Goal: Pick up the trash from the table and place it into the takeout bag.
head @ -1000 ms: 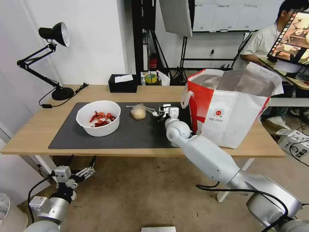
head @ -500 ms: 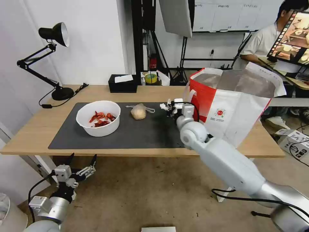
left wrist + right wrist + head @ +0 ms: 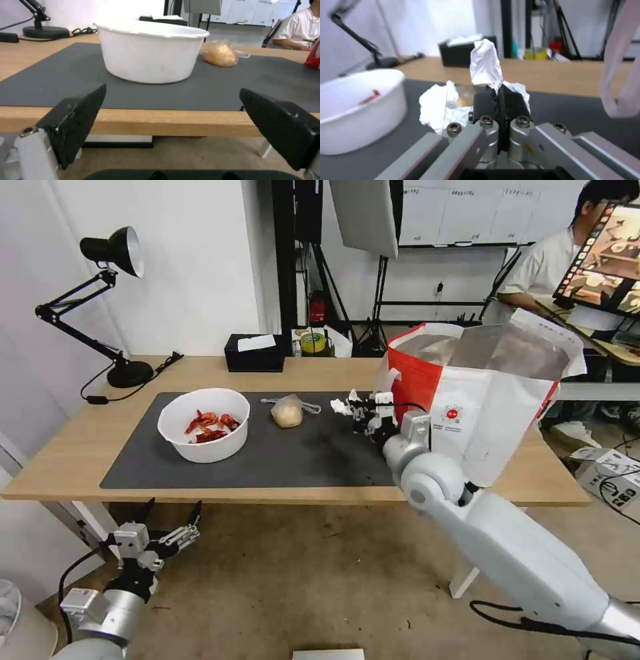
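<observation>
Head view looks down over the table (image 3: 80, 447); both low wrist views share its bowl (image 3: 150, 50).

Right pincer (image 3: 360, 410) with crumpled tissue (image 3: 341, 406), now seemingly nearer takeout bag (image 3: 480, 400).

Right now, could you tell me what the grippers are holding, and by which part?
Right gripper pinches the crumpled tissue by its middle folds; left gripper holds nothing.
</observation>
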### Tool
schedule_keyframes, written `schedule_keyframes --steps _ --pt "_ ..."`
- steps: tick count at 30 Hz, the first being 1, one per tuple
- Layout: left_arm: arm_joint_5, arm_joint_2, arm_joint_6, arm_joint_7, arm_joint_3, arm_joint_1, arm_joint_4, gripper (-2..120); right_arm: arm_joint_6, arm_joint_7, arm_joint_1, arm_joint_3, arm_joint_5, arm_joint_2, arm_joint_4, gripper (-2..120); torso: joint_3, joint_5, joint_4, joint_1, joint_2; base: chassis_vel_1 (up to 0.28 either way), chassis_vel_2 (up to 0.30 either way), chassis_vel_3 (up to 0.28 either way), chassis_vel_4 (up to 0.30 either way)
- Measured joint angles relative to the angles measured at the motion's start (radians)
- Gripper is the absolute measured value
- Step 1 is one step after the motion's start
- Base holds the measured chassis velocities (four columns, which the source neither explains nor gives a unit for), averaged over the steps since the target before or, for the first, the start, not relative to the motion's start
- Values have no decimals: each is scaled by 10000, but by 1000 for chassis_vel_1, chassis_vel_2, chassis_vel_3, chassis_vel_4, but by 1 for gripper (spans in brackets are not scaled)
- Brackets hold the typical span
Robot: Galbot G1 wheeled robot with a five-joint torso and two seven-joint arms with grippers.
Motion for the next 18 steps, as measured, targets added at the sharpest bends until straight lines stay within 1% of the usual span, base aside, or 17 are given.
schedule_keyframes --steps 2,3,6,7,10,11,13,14,17,18 --pt "37 -43 0 0 -7 34 -28 100 292 -195 -241 233 -102 -138 238 0 0 0 1 0 0 0 0 0 0" --pt "37 -43 0 0 -7 34 -28 100 292 -195 -241 233 -102 -138 238 0 0 0 1 0 0 0 0 0 0" --pt "73 -84 -4 -4 16 53 -90 100 843 -338 -505 684 -660 -422 589 0 0 0 1 0 0 0 0 0 0" --pt "73 -84 -4 -4 16 53 -90 100 843 -338 -505 684 -660 -422 589 0 0 0 1 0 0 0 0 0 0" --pt "107 -102 -17 -4 94 55 -124 100 1379 -414 -775 1411 -1273 -788 1023 0 1 0 0 0 0 0 0 0 0" --pt "107 -102 -17 -4 94 55 -124 100 1379 -414 -775 1411 -1273 -788 1023 0 1 0 0 0 0 0 0 0 0" --pt "136 -110 -25 -5 141 56 -141 100 1567 -425 -838 1914 -1395 -1099 1356 0 0 0 0 0 1 0 0 0 0" --pt "136 -110 -25 -5 141 56 -141 100 1567 -425 -838 1914 -1395 -1099 1356 0 0 0 0 0 1 0 0 0 0" --pt "211 -109 -34 -3 235 52 -156 100 1602 -400 -659 2676 -1473 -1589 1550 0 0 0 0 0 0 0 0 0 0" --pt "211 -109 -34 -3 235 52 -156 100 1602 -400 -659 2676 -1473 -1589 1550 0 0 0 0 0 0 0 0 0 0"
